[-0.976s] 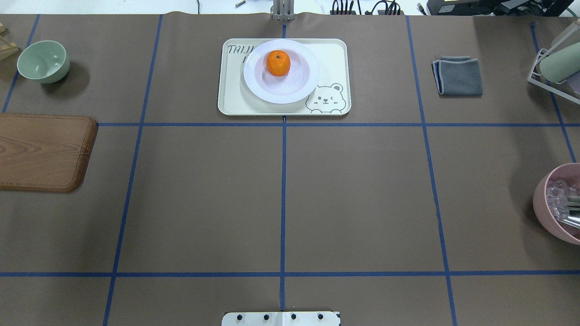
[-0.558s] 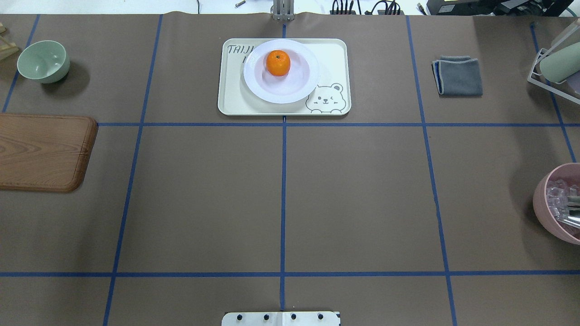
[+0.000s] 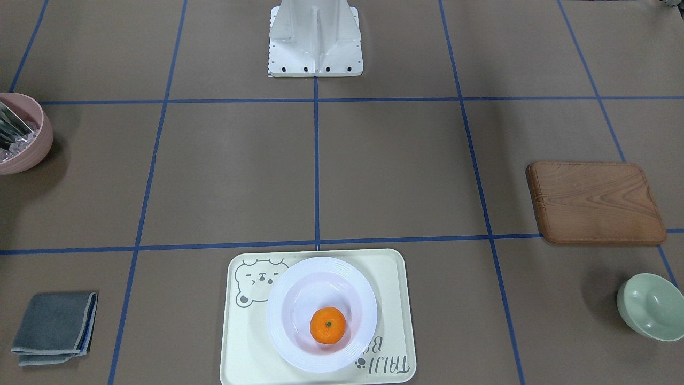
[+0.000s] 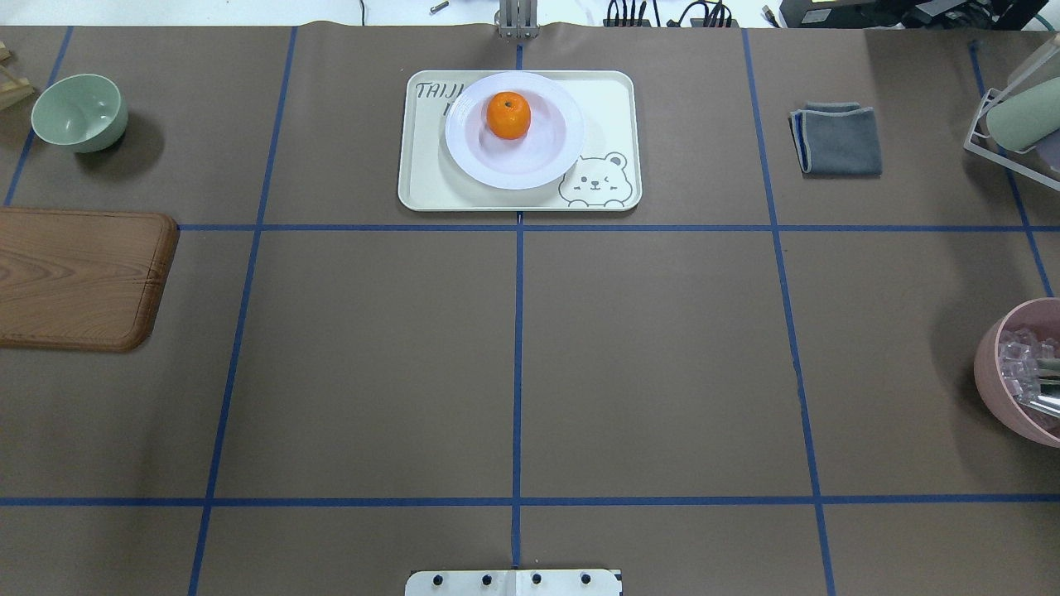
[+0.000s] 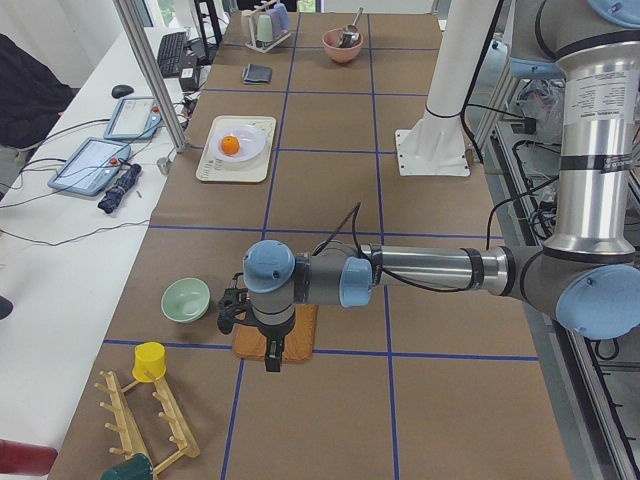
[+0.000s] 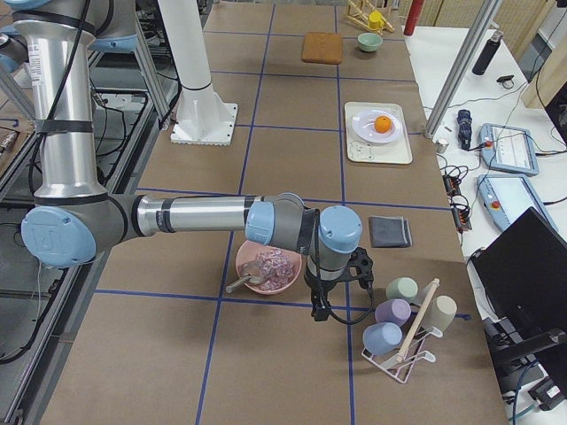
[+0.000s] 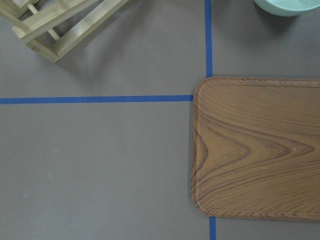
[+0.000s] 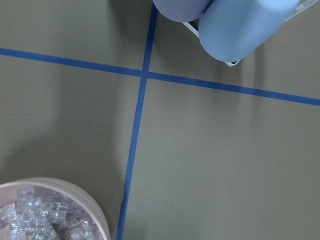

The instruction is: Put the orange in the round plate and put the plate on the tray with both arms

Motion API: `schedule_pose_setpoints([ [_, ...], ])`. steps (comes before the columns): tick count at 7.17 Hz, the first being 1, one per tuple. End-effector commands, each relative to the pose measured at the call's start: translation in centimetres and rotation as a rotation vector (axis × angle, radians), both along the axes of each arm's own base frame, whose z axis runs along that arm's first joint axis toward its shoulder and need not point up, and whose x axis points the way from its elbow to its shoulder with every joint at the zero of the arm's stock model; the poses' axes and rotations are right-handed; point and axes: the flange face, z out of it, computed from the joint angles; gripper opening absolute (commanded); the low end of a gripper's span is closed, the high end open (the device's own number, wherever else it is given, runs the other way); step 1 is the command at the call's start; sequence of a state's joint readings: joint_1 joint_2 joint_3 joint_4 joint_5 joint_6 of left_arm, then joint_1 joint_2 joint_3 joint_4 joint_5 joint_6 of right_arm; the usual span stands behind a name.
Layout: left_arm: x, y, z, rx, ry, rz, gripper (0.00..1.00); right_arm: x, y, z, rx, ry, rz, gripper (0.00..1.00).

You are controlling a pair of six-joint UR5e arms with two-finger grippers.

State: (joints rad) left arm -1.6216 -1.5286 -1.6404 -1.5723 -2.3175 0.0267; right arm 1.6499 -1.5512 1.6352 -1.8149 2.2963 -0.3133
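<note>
Orange (image 4: pixel 508 115) sits inside the round plate (image 4: pixel 497 175), in the basin, toward the plate's far side from my base, stem dot up. Plate sits flat on the tray (image 4: pixel 613 108), covering part of the "TAIJI" lettering; the bear drawing shows just beside the plate's rim. Tray lies on the centre tape line at the far side of the table.

Neither of my arms is near it. My left gripper (image 5: pixel 271 362) shows only in the exterior left view, pointing down above the wooden board (image 4: pixel 79 277), well apart from the tray. I cannot tell if its jaws are open or closed. My left wrist camera looks down on the board's corner, with the edge of the green bowl (image 4: pixel 79 112) and part of a wooden rack (image 7: pixel 60 25) at the top.

My right gripper (image 6: pixel 319 312) shows only in the exterior right view, pointing down between the pink bowl (image 4: pixel 1014 372) and the mug rack (image 6: pixel 403 328). Jaw state: cannot tell either. The pink bowl holds clear cubes and a metal utensil. My right wrist camera shows that bowl's rim and two mugs on the rack.

A folded grey cloth (image 4: pixel 838 139) lies on my right of the tray, apart from it.
</note>
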Motion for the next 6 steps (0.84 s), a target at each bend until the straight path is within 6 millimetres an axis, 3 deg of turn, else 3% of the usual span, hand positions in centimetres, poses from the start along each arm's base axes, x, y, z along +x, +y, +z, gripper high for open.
schedule_pose_setpoints([
  [1, 0.0, 0.04, 0.07, -0.004, -0.001, -0.003, 0.98, 0.03, 0.0, 0.06, -0.001, 0.0, 0.001, 1.0],
  [6, 0.0, -0.03, 0.0, -0.003, -0.001, -0.004, 0.98, 0.03, 0.07, 0.13, -0.003, 0.0, 0.001, 1.0],
])
